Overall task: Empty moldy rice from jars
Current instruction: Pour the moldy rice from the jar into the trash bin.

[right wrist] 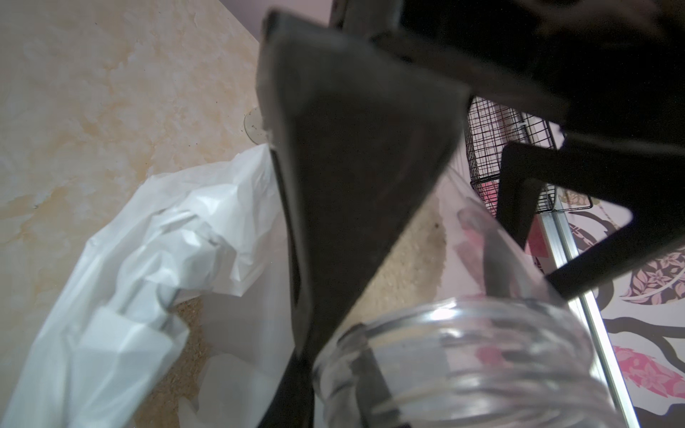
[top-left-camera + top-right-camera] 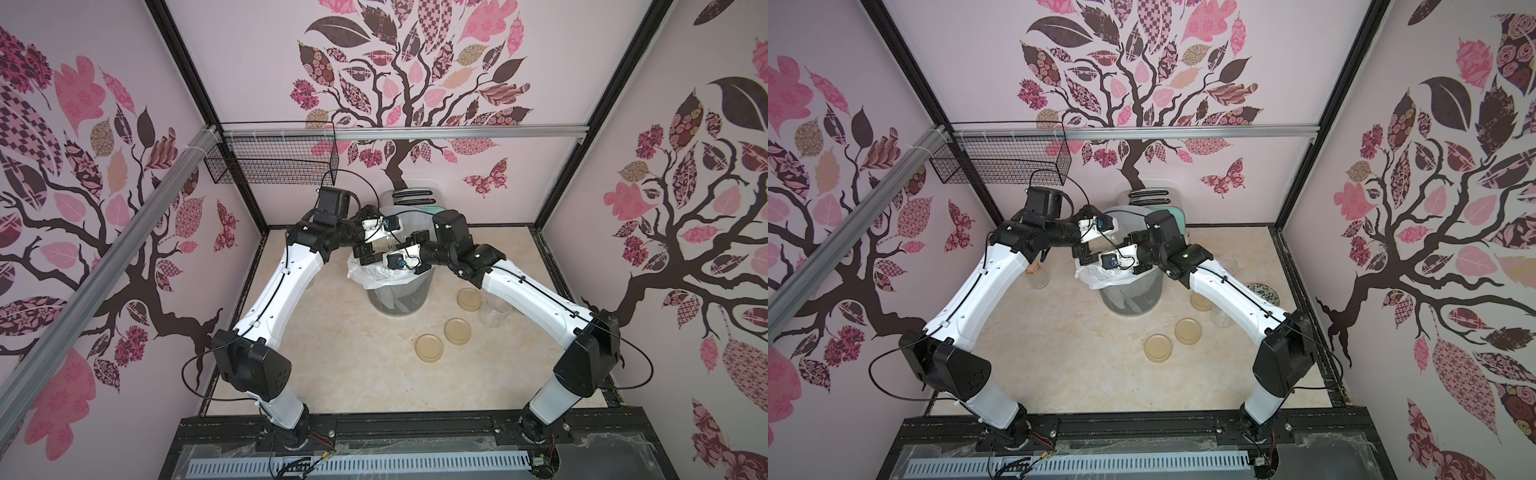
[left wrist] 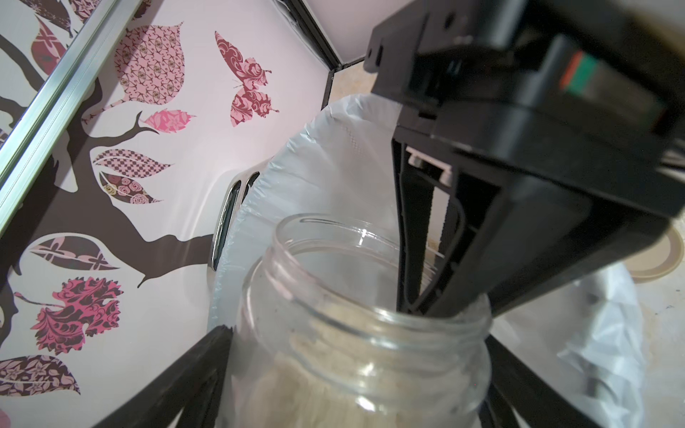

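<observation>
Clenched right tool hard up against the lens, tips down at the mouth of the open jar; nipping the rim. Left tool open round the glass, over the lined bin. Moldy rice packed pale inside, some grains down in the liner. Danger: too hard a prod, glass twisting out of the right grip; or a clump missing the slumped liner, scattering on the bench.

arms: we saw the left arm and the right arm, white tubes with big black joints | cables: thin and black, along both arms | green light: small, on the right arm | left gripper and right gripper: were black
</observation>
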Tool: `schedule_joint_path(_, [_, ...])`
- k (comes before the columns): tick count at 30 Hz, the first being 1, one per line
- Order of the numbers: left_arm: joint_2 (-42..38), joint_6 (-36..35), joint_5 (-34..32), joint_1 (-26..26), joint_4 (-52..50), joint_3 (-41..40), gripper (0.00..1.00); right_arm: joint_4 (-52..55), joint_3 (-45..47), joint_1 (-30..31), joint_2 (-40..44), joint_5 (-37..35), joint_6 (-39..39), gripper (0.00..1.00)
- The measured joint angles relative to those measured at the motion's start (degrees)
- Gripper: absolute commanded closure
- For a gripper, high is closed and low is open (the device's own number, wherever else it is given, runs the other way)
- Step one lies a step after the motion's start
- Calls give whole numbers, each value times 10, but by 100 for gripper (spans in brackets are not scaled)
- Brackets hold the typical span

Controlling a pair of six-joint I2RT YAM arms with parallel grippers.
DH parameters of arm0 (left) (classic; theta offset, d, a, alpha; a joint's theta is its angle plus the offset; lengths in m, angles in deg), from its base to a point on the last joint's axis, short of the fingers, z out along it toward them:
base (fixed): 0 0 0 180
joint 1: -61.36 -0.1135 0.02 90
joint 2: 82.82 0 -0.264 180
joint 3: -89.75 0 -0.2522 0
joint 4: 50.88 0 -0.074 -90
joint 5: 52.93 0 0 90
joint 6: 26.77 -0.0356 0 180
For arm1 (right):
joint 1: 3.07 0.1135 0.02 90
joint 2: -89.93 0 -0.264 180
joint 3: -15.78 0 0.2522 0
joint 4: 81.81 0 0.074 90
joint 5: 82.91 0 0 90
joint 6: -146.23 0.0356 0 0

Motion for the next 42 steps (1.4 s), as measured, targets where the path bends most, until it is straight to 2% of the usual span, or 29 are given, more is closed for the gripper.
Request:
schedule_joint_path(5, [-31,21,17,-12,31,-36,2,-11,-2,2,0,19,18,100])
schedule_joint_path(18, [-37,18,11,-18,50,-37,2,-14,-23,-2,-18,23,58,100])
schedule_joint_path(29, [-75,25,-5,-20,127,-39,2,-3,-18,-9,-18,5,70,100])
schedule_joint_path(33, [-101,75,-22,-21,169,-74,2,-7,-18,-9,-18,3,81,100])
schedule_joint_path(42, [-143,321,-41,-27,292,-153,2,-29,-17,-10,-18,0,115,100])
